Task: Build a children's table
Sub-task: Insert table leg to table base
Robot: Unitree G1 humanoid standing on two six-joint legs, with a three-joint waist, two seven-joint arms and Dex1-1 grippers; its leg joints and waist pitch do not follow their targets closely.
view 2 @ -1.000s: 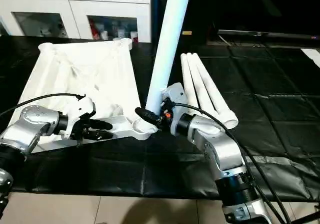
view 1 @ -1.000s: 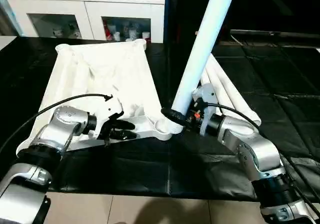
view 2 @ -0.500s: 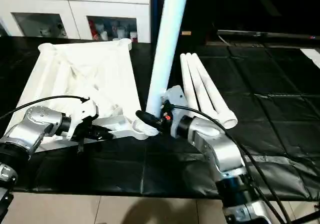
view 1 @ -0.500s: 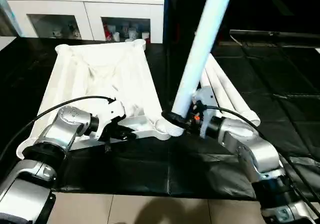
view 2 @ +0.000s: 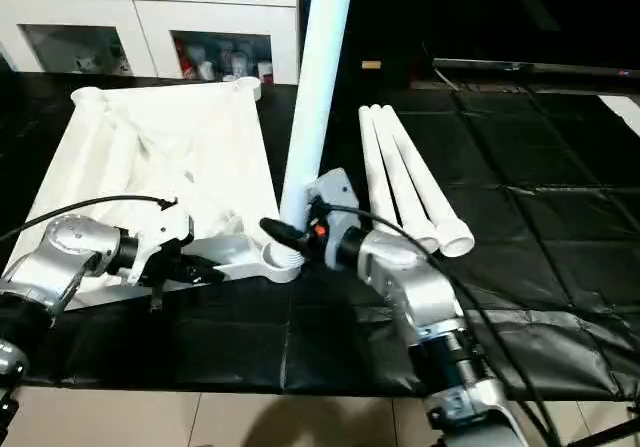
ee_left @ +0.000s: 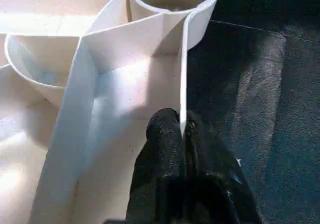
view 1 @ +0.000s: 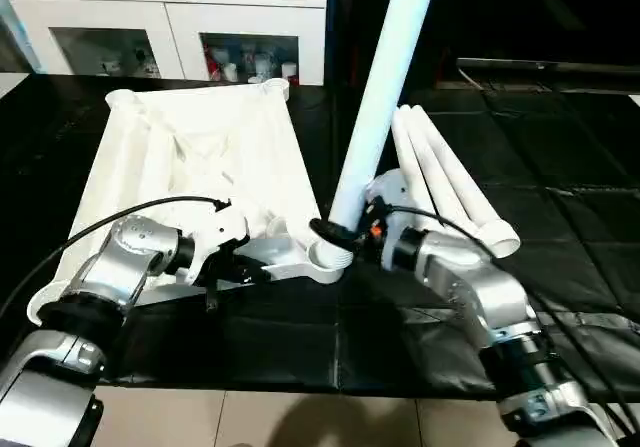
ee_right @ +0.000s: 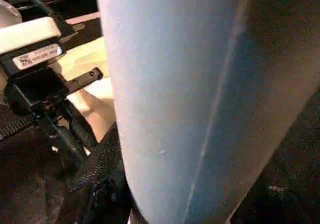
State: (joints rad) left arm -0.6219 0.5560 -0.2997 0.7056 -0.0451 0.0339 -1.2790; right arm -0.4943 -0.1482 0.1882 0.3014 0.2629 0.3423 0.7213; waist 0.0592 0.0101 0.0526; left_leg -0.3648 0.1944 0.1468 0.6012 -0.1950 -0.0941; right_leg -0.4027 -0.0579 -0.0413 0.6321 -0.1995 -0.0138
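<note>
**Black mat, white parts, leg at the socket**

Black quilted mat point(view 1: 560, 167) carries the upturned table top point(view 1: 200, 157), white cabinet point(view 1: 170, 27) behind. Left gripper point(ee_left: 182, 129) pinches the top's near edge wall. Right gripper point(view 1: 335, 235) clamps the upright leg point(view 1: 385, 77) at the near corner socket point(view 1: 325, 257); three spare legs point(view 1: 450, 172) lie beside
</note>
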